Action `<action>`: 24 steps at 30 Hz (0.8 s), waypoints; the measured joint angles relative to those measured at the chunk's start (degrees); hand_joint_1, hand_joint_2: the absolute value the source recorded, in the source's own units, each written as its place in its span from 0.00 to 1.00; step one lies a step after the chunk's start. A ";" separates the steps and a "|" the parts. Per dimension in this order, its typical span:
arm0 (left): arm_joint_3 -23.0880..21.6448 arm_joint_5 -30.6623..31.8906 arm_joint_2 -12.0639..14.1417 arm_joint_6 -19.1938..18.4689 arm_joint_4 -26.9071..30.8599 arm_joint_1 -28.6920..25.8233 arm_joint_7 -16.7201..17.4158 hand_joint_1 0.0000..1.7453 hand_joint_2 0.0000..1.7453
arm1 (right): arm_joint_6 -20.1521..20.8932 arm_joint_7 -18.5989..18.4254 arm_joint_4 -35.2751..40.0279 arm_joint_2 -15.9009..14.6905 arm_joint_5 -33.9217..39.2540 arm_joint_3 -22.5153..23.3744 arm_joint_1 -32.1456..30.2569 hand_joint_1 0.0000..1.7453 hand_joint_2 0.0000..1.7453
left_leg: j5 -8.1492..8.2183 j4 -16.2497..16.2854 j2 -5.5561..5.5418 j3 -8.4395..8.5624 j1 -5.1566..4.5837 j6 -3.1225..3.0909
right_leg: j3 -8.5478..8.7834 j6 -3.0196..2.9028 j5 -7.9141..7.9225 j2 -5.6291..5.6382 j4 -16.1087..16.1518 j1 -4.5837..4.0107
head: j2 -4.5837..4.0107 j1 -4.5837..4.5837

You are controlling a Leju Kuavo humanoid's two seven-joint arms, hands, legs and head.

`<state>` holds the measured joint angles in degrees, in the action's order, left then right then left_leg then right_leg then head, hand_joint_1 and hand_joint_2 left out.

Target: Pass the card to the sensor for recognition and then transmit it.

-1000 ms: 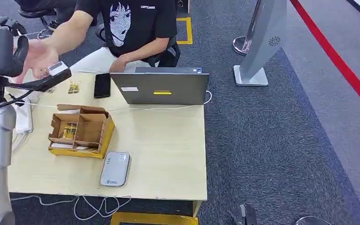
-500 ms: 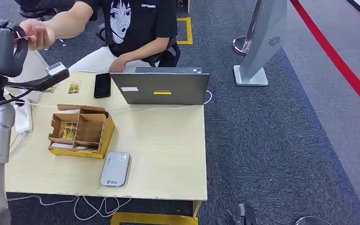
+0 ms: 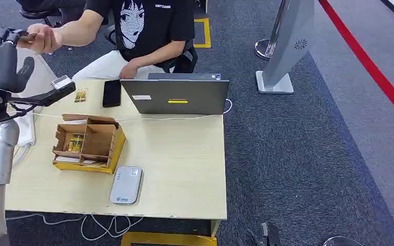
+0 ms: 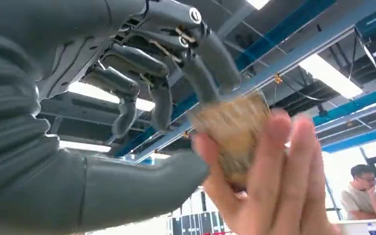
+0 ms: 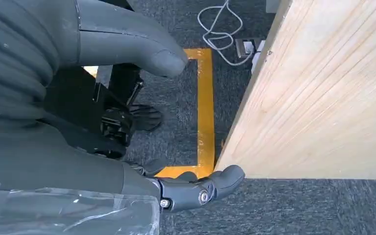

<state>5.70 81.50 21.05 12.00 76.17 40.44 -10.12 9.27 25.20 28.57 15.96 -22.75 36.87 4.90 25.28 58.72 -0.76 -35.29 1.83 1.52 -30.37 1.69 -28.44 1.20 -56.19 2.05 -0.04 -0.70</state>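
Open, card (image 4: 232, 128) released: left hand (image 4: 142, 73), raised past table's (image 3: 184, 169) far-left corner | person's hand (image 4: 269, 181) grips card | right hand (image 5: 127, 117) hangs beside table edge, fingers loosely apart, holding nothing | sensor (image 3: 125, 185) far below, near front edge.

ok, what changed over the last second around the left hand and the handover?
The person's hand rose from an open palm near the table corner up to the robot's left hand and now grips the card at the robot's fingers. The robot has let go. The cardboard box, card reader, laptop and phone stayed put.
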 joint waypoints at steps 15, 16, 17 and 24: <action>11.18 -40.84 -15.68 7.64 25.48 -25.56 -16.28 0.00 1.00 | 3.17 -1.73 3.94 0.35 -0.22 3.44 -2.11 0.00 1.00 | 0.31 -0.02 0.23 0.07 -0.28 -0.11 | 0.06 0.09 -0.12 0.22 0.08 0.24 | 0.00 0.06; 13.87 -52.25 -18.66 4.29 28.41 -29.65 -20.68 0.00 1.00 | 3.83 -1.70 4.75 0.44 -0.39 4.42 -2.70 0.00 1.00 | 0.40 -0.02 0.33 0.18 -0.33 -0.14 | 0.07 0.19 -0.24 0.33 0.08 0.33 | 0.00 0.09; 17.90 -63.78 -22.04 -0.92 31.02 -34.00 -25.46 0.00 1.00 | 4.31 -1.42 5.53 0.55 0.02 5.53 -3.57 0.00 1.00 | 0.52 -0.02 0.42 0.24 -0.37 -0.13 | 0.10 0.17 -0.30 0.38 0.08 0.35 | 0.00 0.06; 47.84 -88.83 -32.26 -29.06 17.90 -42.26 -28.92 0.00 1.00 | 3.32 -4.68 11.76 1.22 22.33 2.51 -11.99 0.00 1.00 | 0.67 -0.16 0.10 0.39 -0.37 -0.13 | 0.23 0.13 -0.77 0.00 0.09 0.33 | -0.02 0.17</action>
<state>53.55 -7.32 -11.21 -17.05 94.07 -1.82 -39.04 12.59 20.52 40.33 17.18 -0.43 39.38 -7.09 25.96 58.56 -0.65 -34.91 1.47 1.39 -30.14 1.82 -29.21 1.19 -56.11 2.38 -0.07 -0.52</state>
